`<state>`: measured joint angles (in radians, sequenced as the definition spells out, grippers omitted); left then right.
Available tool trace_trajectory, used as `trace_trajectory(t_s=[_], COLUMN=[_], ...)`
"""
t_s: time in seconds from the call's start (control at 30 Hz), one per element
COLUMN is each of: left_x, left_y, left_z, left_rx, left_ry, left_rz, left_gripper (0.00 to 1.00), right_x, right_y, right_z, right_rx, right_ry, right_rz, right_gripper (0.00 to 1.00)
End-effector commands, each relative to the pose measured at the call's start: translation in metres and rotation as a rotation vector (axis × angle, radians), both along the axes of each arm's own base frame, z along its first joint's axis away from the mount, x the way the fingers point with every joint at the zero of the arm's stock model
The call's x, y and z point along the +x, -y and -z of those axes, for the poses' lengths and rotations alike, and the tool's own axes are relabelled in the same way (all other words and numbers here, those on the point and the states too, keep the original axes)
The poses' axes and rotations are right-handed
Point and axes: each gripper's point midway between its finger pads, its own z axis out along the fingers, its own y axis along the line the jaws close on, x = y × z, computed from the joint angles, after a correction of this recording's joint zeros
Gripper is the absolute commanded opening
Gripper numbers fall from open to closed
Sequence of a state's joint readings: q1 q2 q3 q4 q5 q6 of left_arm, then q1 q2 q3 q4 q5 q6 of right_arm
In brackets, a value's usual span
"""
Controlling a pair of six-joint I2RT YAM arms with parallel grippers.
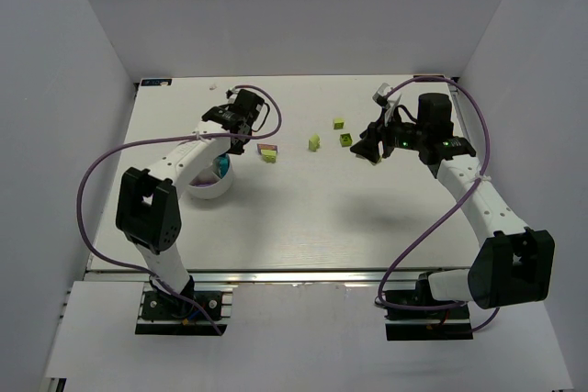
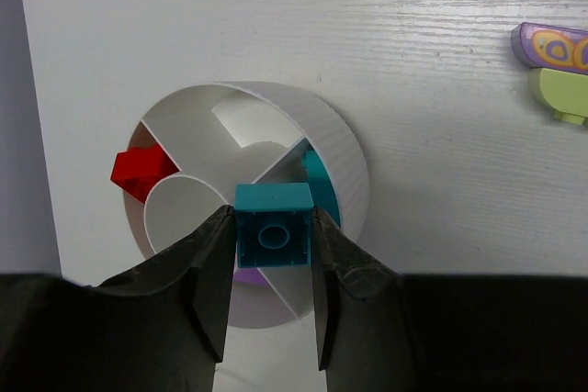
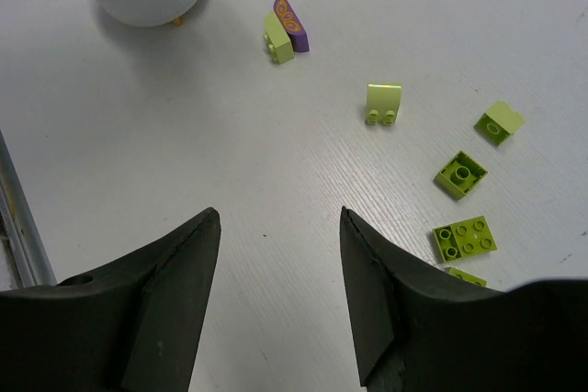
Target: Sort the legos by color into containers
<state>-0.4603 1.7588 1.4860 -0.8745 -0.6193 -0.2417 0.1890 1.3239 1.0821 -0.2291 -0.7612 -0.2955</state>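
Left wrist view: teal brick (image 2: 273,225) pinched square in the left gripper (image 2: 271,229), hanging over the dish (image 2: 342,149) hub where the dividers cross. The teal wedge, one teal piece (image 2: 319,176) in it, lies just right of and beyond the brick; red brick (image 2: 140,170) sits in the left wedge. Right gripper (image 3: 277,218) spread, holding nothing, near the lime bricks (image 3: 384,103), well apart from the dish.

Teal brick (image 2: 273,225) held over white divided dish (image 2: 340,149), red brick (image 2: 140,170) in one wedge, lime bricks (image 3: 459,174) loose well apart.
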Motion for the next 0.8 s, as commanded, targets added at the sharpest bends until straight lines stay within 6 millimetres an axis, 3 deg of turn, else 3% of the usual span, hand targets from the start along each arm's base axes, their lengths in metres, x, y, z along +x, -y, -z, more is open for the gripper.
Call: trace_trajectory(t_s=[0.0, 0.33, 0.77], left_x=[0.0062, 0.0044, 0.0035], left_y=[-0.0007, -0.0015, -0.0019], left_z=[-0.0089, -0.0036, -0.0021], left_rx=[0.016, 0.023, 0.027], left_ry=[0.034, 0.02, 0.014], left_rz=[-0.001, 0.004, 0.008], left_gripper=[0.26, 0.46, 0.54], right_x=[0.0064, 0.0074, 0.0075], right_y=[0.002, 0.0011, 0.0014], right_z=[-0.0073, -0.009, -0.0094], right_rx=[0.005, 0.008, 0.007], right_ry=[0.045, 0.045, 0.048], right_rz=[0.007, 0.003, 0.004], right_gripper=[0.6, 0.6, 0.61])
